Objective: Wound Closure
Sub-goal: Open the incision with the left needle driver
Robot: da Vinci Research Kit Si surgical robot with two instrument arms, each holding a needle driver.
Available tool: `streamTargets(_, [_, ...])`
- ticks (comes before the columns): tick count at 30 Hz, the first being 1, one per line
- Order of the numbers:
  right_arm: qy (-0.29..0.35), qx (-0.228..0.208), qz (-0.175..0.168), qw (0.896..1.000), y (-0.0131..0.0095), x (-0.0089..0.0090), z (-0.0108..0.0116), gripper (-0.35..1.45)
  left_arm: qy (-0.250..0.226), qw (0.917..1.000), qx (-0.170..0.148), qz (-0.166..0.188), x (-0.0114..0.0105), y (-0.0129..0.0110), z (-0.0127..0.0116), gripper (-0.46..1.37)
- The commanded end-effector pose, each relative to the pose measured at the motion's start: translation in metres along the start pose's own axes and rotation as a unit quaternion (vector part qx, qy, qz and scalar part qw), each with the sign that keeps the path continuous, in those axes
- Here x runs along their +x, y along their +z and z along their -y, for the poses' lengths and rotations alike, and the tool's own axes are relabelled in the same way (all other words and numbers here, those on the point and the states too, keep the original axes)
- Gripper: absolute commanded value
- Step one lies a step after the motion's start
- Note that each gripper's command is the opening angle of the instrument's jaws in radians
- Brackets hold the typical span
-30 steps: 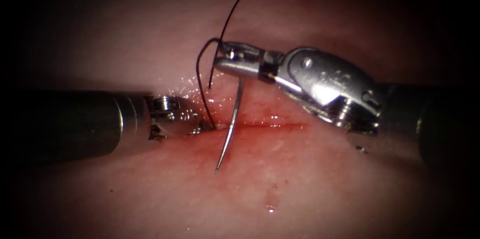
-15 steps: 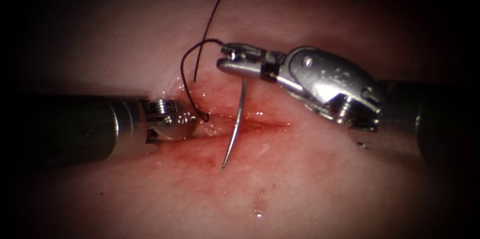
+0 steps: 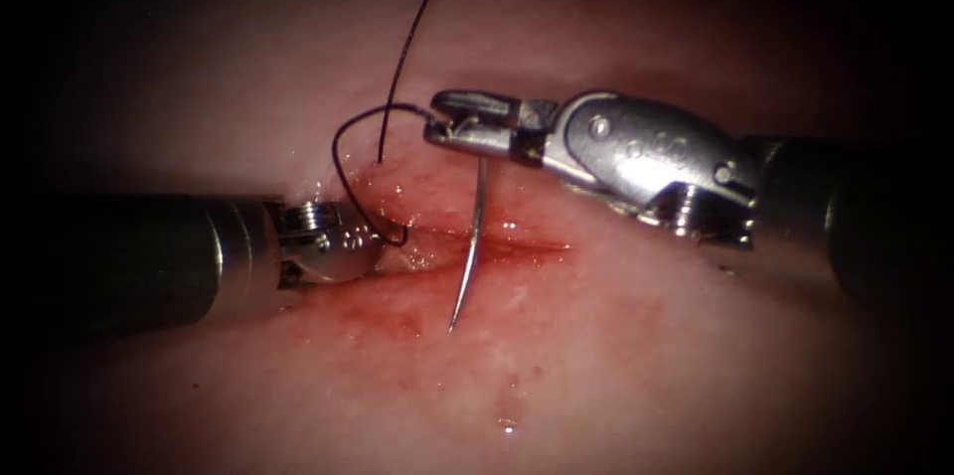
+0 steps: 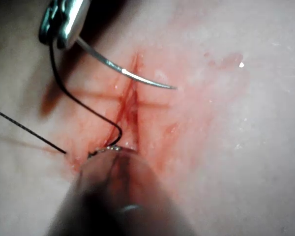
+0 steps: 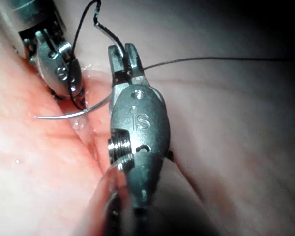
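Note:
My right tool (image 3: 447,118) is shut on the curved needle (image 3: 474,237) near its thread end. The needle hangs down across the cut (image 3: 527,246), its tip free over the near tissue and not in the tissue; it also shows as the needle (image 4: 137,78) and the needle (image 5: 64,115). Dark thread (image 3: 343,137) loops from the needle's end to my left tool (image 3: 390,241), whose jaws look shut on the thread at the cut's left end. A second strand runs from above to the tissue beyond the cut. The left tool (image 4: 110,150) and the right tool (image 5: 124,54) appear close up.
Red fluid wets the tissue (image 3: 596,356) around the cut. A small shiny droplet (image 3: 507,425) lies on the near tissue. Both shafts lie low over the tissue, one on each side.
The left tool has drawn back to the left, and the cut has shifted left with it. The thread loop has widened. The right tool and needle have barely moved.

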Motion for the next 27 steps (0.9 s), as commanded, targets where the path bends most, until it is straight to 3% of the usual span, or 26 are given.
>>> streamTargets(1, [-0.007,-0.007,-0.004,1.000,0.0001,0.0000,-0.0001,-0.35,0.000,1.0000,0.003,-0.002,0.0000,0.0000,0.0000,1.14])
streamTargets(14, [-0.103,0.001,-0.023,0.994,0.0031,-0.0006,-0.0006,-0.35,-0.002,0.9996,0.005,-0.027,0.0002,-0.0002,0.0002,1.23])
streamTargets(27, [-0.183,0.003,-0.020,0.983,0.0042,-0.0018,0.0002,-0.35,-0.003,0.9996,0.005,-0.028,0.0002,-0.0003,0.0001,1.34])
